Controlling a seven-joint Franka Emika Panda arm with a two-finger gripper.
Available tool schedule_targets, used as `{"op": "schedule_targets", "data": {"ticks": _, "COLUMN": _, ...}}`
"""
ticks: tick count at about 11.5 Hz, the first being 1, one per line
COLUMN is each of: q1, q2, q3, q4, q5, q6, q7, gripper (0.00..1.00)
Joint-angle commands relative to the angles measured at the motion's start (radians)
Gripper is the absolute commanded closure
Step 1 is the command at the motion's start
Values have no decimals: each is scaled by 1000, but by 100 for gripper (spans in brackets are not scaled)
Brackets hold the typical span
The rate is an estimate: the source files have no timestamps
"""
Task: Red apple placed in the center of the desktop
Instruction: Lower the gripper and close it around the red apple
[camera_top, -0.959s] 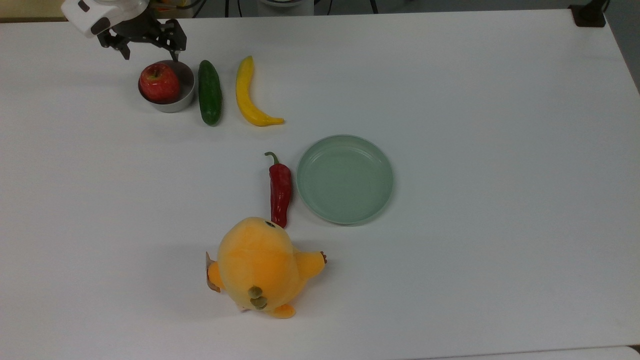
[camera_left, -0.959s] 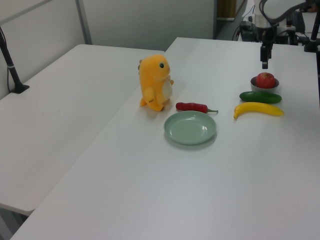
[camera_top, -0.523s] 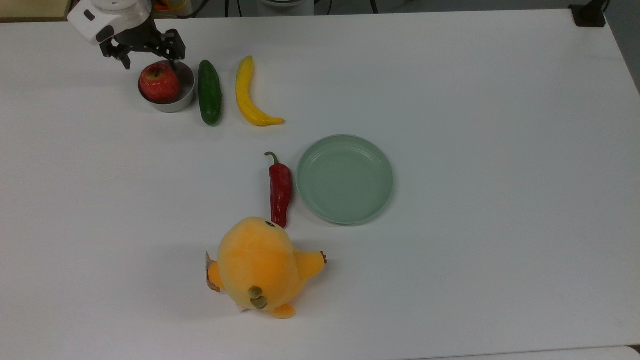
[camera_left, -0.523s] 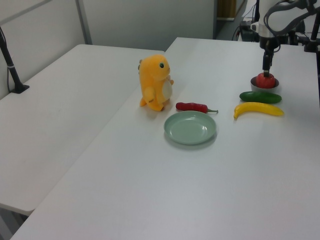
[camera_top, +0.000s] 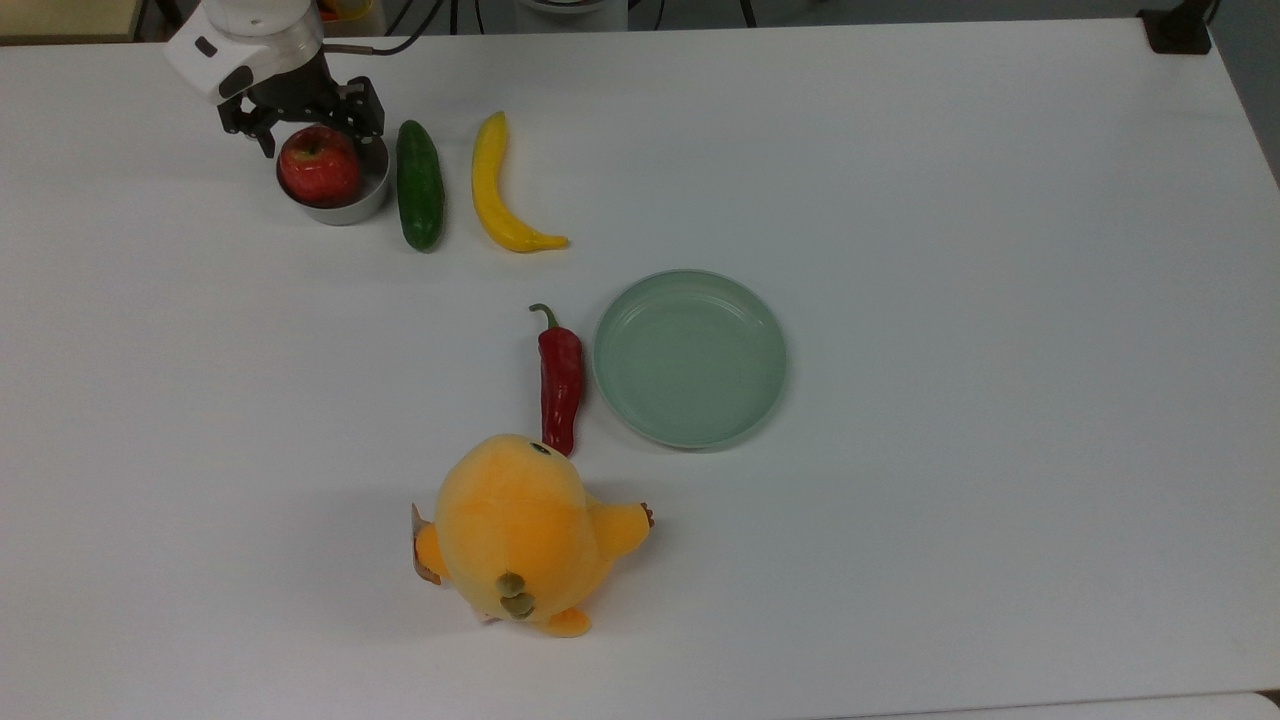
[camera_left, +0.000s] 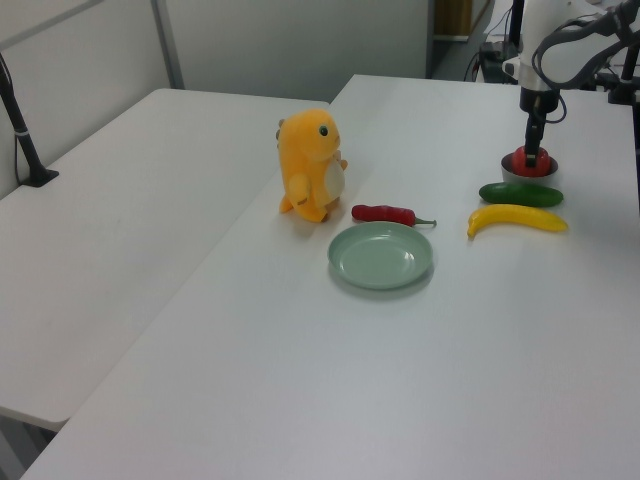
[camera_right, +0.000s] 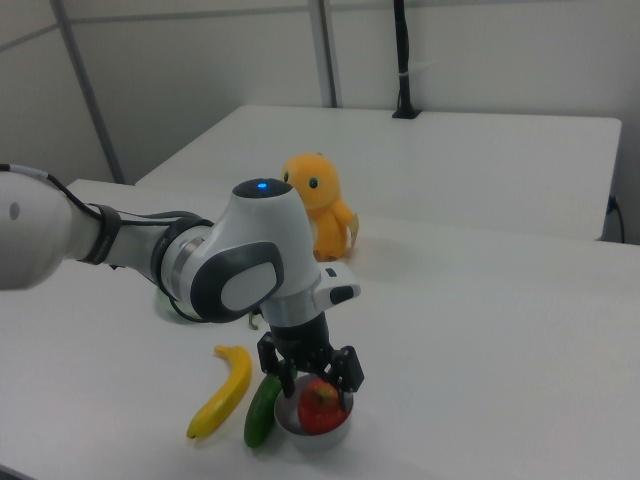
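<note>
The red apple (camera_top: 319, 166) sits in a small grey bowl (camera_top: 352, 207) at the far left of the white desktop (camera_top: 900, 150) in the top view. My gripper (camera_top: 318, 135) is open and lowered over the apple, one finger on each side of its upper half. The right view has the apple (camera_right: 320, 407) just below the gripper (camera_right: 318, 385), with both fingers close to its sides. In the left view, the gripper (camera_left: 531, 155) hangs straight down onto the apple (camera_left: 540, 160). I cannot tell whether the fingers touch it.
A green cucumber (camera_top: 420, 184) and a yellow banana (camera_top: 498, 188) lie right beside the bowl. Near the table's middle are a red chili pepper (camera_top: 560, 380) and a pale green plate (camera_top: 690, 430), with an orange plush toy (camera_top: 520, 535) nearer the front.
The gripper has come down from above the bowl to astride the apple. Apple and bowl have not moved.
</note>
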Motion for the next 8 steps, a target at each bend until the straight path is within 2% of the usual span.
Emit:
{"op": "schedule_targets", "data": {"ticks": 1, "q1": 15, "q2": -8, "q3": -10, "q4": -27, "q5": -7, "q6": 29, "q7": -16, "gripper": 0}}
{"op": "schedule_targets", "data": {"ticks": 6, "q1": 17, "q2": -1, "q3": -9, "q4": -25, "q5": -7, "q6": 31, "q7": -16, "gripper": 1}}
{"op": "schedule_targets", "data": {"ticks": 8, "q1": 17, "q2": 1, "q3": -9, "q4": -25, "q5": -9, "q6": 29, "q7": -26, "gripper": 19}}
